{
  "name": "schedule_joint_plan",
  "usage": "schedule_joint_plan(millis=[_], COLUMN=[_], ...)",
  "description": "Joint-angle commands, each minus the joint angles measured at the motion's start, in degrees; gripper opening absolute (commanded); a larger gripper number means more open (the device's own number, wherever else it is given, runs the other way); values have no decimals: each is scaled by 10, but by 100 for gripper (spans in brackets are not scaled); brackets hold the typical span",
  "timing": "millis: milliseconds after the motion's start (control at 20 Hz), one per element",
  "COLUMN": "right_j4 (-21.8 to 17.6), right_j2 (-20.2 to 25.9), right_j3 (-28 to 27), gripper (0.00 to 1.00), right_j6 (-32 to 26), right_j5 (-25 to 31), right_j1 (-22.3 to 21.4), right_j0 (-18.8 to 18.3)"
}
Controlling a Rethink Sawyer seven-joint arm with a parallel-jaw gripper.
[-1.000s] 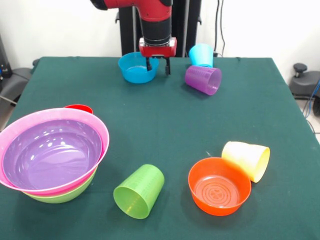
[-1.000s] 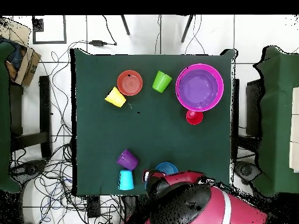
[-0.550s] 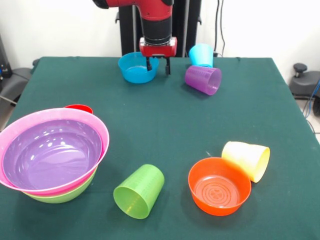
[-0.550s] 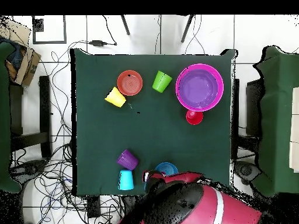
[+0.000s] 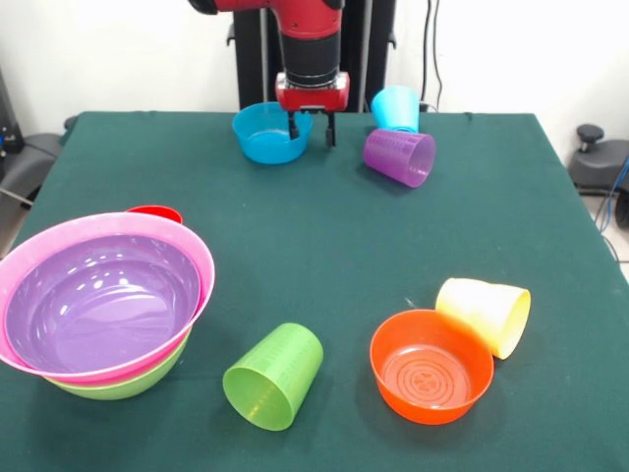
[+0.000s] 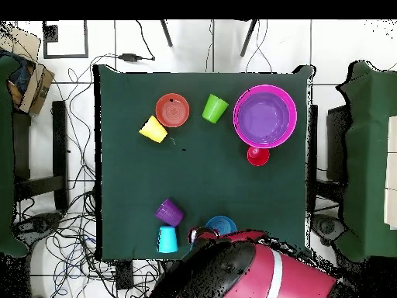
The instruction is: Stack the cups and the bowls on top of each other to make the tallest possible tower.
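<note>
Little has changed: our tool [image 5: 311,129] hangs open and empty at the blue bowl's [image 5: 268,133] right rim, far across the tabletop [image 5: 324,246], still not gripping it

My arm [image 5: 307,34] comes straight down, wrist vertical, red upper casing over a black ribbed collar, then the red gripper block. Gripper [image 5: 312,129] points at the table, two dark fingers [image 5: 293,126] hanging parallel with a clear gap between them; the blue bowl's right rim sits in the gap. Tips are low, close to the cloth; I cannot tell whether they touch it. From overhead my arm's red and black bulk [image 6: 248,272] fills the bottom middle and covers the gripper, so the fingers do not show there.
</note>
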Motion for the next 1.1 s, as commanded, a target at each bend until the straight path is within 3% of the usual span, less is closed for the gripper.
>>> schedule_joint_plan(millis=[50,500,1100], right_j4=[1,43,30], right_j2=[42,91,87], right_j3=[-81,1,-9], gripper=[100,100,100], right_j6=[36,17,24], right_j5=[-23,100,88], right_j1=[15,-124,-113], right_j0=[17,-2,1])
